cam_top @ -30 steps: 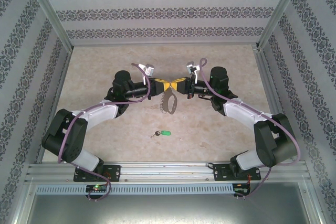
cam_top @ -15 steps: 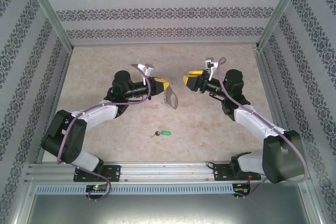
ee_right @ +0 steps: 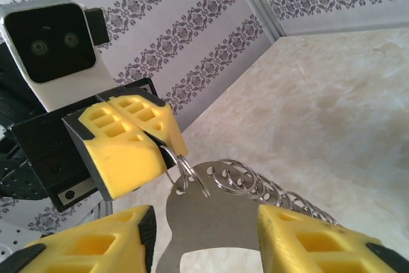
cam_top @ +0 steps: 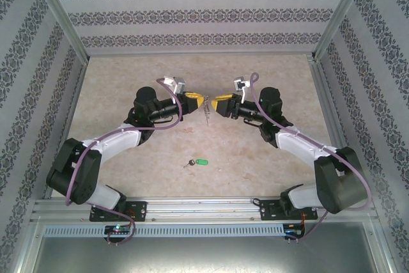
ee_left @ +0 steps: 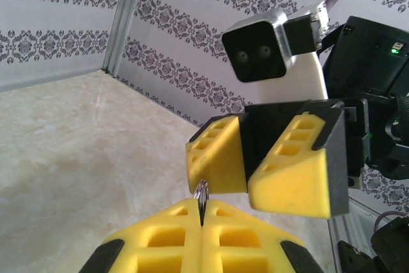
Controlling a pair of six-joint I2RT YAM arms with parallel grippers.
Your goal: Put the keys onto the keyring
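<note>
The keyring (ee_right: pixel 211 187) is a flat grey metal plate with a row of small split rings (ee_right: pixel 255 180) along one edge. It hangs in the air between my two grippers and looks edge-on from above (cam_top: pixel 206 112). My left gripper (ee_left: pixel 202 212) is shut on one end ring (ee_left: pixel 202 191) of the keyring, and this gripper also shows in the top view (cam_top: pixel 197 100) and in the right wrist view (ee_right: pixel 167 148). My right gripper (ee_right: pixel 204 218) faces it, open, its fingertips still short of the plate (cam_top: pixel 219 103). The keys (cam_top: pixel 196 163), a small silver key on a green tag, lie on the table nearer the bases.
The table top (cam_top: pixel 128 81) is pale marble-patterned, with patterned walls (cam_top: pixel 192 14) at the back and sides. An aluminium rail (cam_top: pixel 204 208) runs along the near edge by the arm bases.
My right gripper let go of the keyring, pulled away to the right, opened, and has now come back close to it. The keyring has swung edge-on under the left gripper.
</note>
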